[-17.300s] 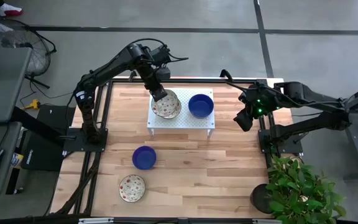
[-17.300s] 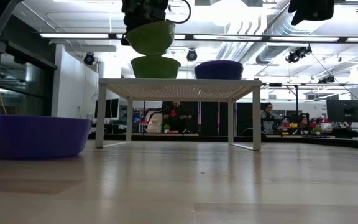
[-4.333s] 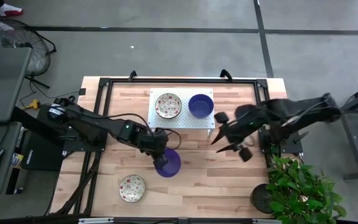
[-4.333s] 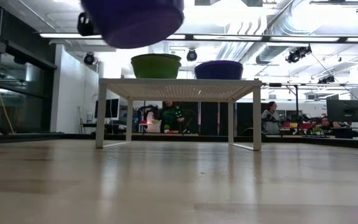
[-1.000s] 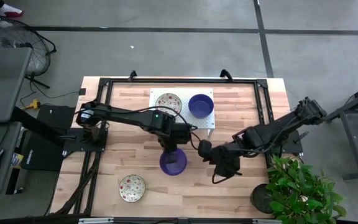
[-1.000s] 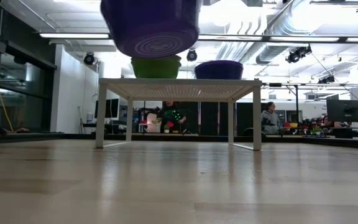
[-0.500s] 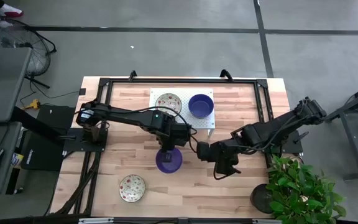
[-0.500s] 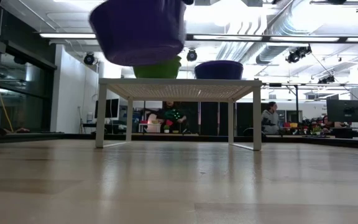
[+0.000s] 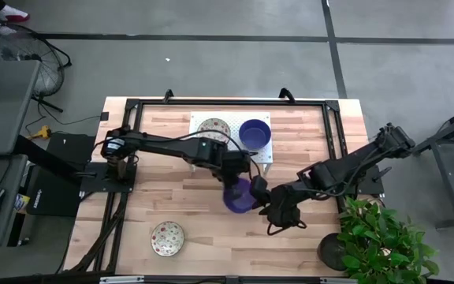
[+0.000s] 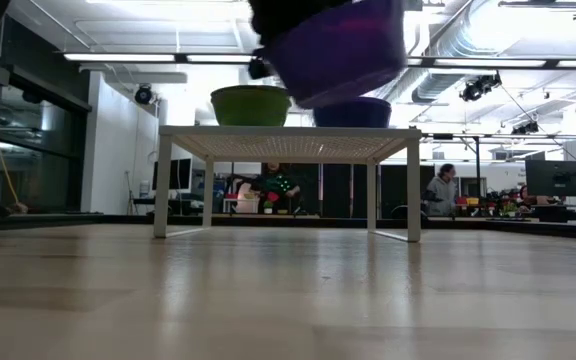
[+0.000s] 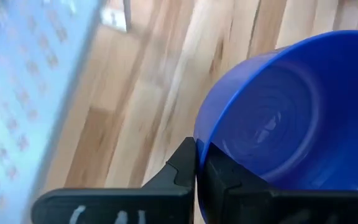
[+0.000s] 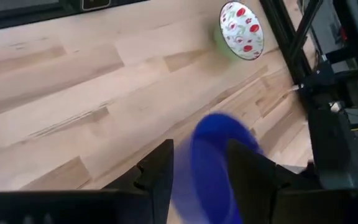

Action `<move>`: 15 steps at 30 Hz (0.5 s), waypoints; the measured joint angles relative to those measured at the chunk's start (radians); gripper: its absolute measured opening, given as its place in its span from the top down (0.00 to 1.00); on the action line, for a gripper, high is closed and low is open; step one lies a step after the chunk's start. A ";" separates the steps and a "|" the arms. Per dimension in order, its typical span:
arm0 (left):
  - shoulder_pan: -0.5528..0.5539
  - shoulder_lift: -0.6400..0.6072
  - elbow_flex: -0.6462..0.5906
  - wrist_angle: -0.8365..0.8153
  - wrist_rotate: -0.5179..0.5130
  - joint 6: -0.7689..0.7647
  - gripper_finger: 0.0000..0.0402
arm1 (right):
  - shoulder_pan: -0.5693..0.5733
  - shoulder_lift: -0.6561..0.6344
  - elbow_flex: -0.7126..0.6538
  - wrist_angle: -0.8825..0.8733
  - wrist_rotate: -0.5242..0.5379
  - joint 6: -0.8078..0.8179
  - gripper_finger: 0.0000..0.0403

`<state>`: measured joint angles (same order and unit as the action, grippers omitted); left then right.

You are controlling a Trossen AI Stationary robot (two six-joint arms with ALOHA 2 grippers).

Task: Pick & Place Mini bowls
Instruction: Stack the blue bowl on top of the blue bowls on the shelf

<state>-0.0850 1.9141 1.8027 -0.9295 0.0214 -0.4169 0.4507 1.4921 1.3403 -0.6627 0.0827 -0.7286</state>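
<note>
A deep blue mini bowl (image 9: 240,196) hangs in the air over the table's middle, tilted in the low view (image 10: 340,48). My left gripper (image 9: 234,178) is shut on it. My right gripper (image 9: 265,202) is open just to the bowl's right, and in the right wrist view its fingers (image 12: 199,163) stand on either side of the blurred bowl (image 12: 219,155). On the white rack (image 9: 211,152) sit a patterned bowl (image 9: 209,125), partly hidden by my left arm, and another blue bowl (image 9: 254,133). A second patterned bowl (image 9: 167,238) rests on the table near its front edge. My left gripper (image 11: 199,163) pinches the blue bowl's rim (image 11: 202,132), one finger inside the bowl and one outside its wall. It comes at the rim from above, slanting. The bowl is lifted clear of the table and tilted below the fingers. Whether my right gripper touches the bowl, I cannot tell.
The rack stands at the table's far middle on its legs (image 10: 411,190). A black frame rail (image 9: 333,134) runs along the right side, and a potted plant (image 9: 381,241) stands beyond the right front corner. Bare wood (image 9: 203,237) lies in front of the grippers.
My left gripper has carried the blue bowl toward the table's right and a little toward the far edge, up to my right gripper. The bowl has tipped from nearly level to clearly tilted. It stays clear of the table.
</note>
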 joint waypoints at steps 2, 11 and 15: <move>0.001 0.000 0.000 0.071 0.005 -0.010 1.00 | 0.000 0.000 0.000 -0.006 0.005 0.027 0.67; 0.000 -0.001 0.003 0.073 0.020 -0.028 1.00 | -0.008 0.001 0.000 -0.032 0.002 0.046 0.67; 0.001 -0.001 0.003 0.059 0.040 0.008 1.00 | -0.012 0.001 0.000 -0.037 -0.036 0.036 0.67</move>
<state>-0.0841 1.9133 1.8057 -0.8704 0.0615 -0.4092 0.4386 1.4933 1.3399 -0.6998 0.0467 -0.6930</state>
